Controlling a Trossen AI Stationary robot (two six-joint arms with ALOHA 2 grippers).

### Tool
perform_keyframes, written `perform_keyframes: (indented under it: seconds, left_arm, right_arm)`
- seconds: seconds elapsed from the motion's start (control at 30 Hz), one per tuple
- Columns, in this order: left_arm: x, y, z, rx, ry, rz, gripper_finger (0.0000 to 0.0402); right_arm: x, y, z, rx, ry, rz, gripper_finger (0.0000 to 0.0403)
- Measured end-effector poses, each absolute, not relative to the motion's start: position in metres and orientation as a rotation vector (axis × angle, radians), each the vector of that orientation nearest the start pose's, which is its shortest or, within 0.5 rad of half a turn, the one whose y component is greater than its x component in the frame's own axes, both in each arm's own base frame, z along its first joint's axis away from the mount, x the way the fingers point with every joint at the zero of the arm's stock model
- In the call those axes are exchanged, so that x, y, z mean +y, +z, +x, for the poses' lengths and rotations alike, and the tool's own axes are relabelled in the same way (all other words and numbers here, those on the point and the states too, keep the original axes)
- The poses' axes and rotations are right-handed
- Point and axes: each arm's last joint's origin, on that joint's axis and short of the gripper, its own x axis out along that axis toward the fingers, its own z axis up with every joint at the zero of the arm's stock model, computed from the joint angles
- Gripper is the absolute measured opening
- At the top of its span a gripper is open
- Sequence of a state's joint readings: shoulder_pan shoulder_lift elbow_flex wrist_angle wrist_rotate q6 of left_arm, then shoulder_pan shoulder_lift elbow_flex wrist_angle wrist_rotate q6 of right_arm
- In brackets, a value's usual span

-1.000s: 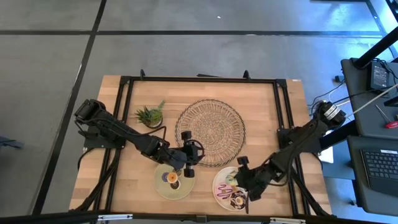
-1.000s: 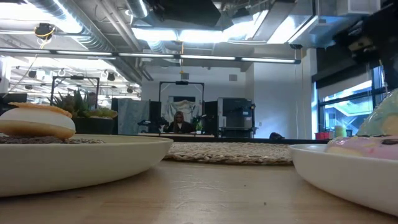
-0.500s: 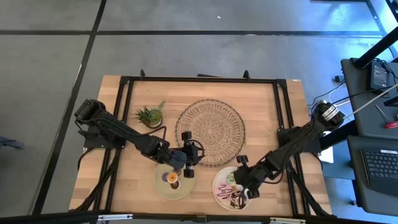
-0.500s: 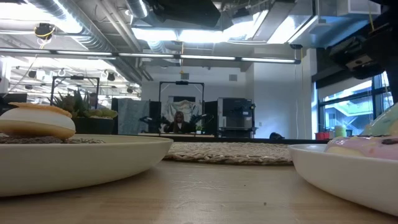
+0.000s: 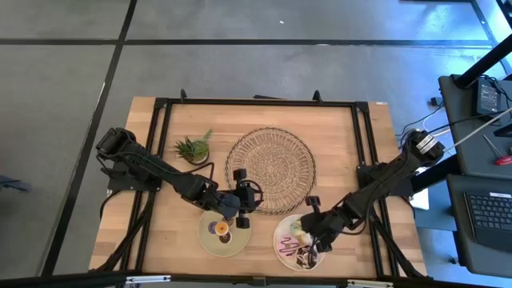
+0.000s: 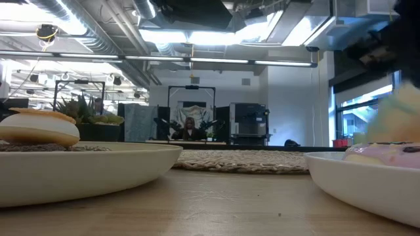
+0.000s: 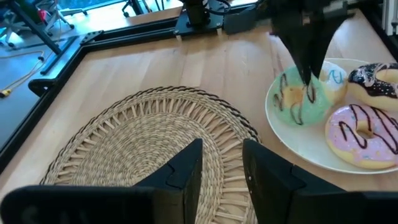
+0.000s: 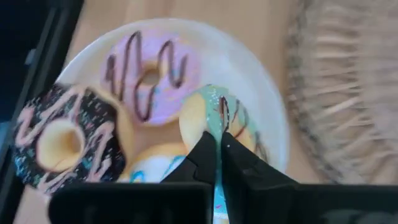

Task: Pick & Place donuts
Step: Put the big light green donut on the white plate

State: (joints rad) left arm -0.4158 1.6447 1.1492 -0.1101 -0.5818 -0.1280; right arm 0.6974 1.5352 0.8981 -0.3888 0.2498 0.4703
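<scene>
A green-iced donut (image 8: 205, 115) sits on the white plate (image 5: 282, 240) at the near right, and my right gripper (image 8: 219, 142) is shut on it from above. Beside it on that plate lie a pink donut (image 7: 364, 134), a chocolate donut (image 7: 373, 81) and a white one (image 7: 336, 77). My left gripper (image 7: 221, 168) hangs open over the near edge of the woven mat (image 5: 270, 170), nothing between its fingers. Just below it an olive plate (image 5: 210, 240) bears small donuts (image 5: 222, 229). My right gripper pinches the green donut's ring (image 8: 217, 121) between its two fingers, which stand almost together with a thin strip of the donut between them. The fingers (image 7: 309, 74) slant down from above. The donut stands tilted, its lower part on the white plate.
A small potted plant (image 5: 193, 147) stands at the far left beside the mat. Black frame rails (image 5: 256, 102) run along the table's edges. In the low view a white-iced donut (image 6: 39, 128) lies on the olive plate (image 6: 85, 164).
My right gripper has shifted a little toward the table's far side over the white plate and has shut on the green donut. In the low view the donut now stands higher and more upright than before. My left arm has kept still.
</scene>
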Motion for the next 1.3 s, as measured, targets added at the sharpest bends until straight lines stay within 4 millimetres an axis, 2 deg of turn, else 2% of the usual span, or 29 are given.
perform_keyframes:
  seconds: [0.1,0.2,0.47,0.7,1.0,1.13,1.3]
  left_arm:
    - [-0.13,0.25,0.335,0.524,0.195,0.168,0.0112]
    - [-0.13,0.25,0.335,0.526,0.195,0.169,0.0113]
    - [-0.13,0.249,0.334,0.54,0.196,0.177,0.0109]
    - [-0.13,0.249,0.334,0.54,0.196,0.177,0.0113]
    - [-0.13,0.248,0.334,0.544,0.19,0.169,0.0109]
    - [-0.131,0.248,0.334,0.546,0.181,0.166,0.0111]
    - [-0.131,0.248,0.334,0.546,0.181,0.166,0.0113]
  right_arm:
    - [0.184,0.202,0.232,0.917,0.139,-0.023,0.0009]
    - [0.188,0.205,0.232,0.891,0.121,-0.031,0.0008]
    - [0.195,0.194,0.227,0.862,0.028,-0.037,0.0008]
    - [0.198,0.188,0.229,0.858,0.015,-0.036,0.0008]
    - [0.203,0.163,0.233,0.913,-0.017,-0.072,0.0018]
    - [0.204,0.163,0.233,0.933,0.008,-0.053,0.0022]
    - [0.205,0.164,0.232,0.955,0.04,-0.018,0.0049]
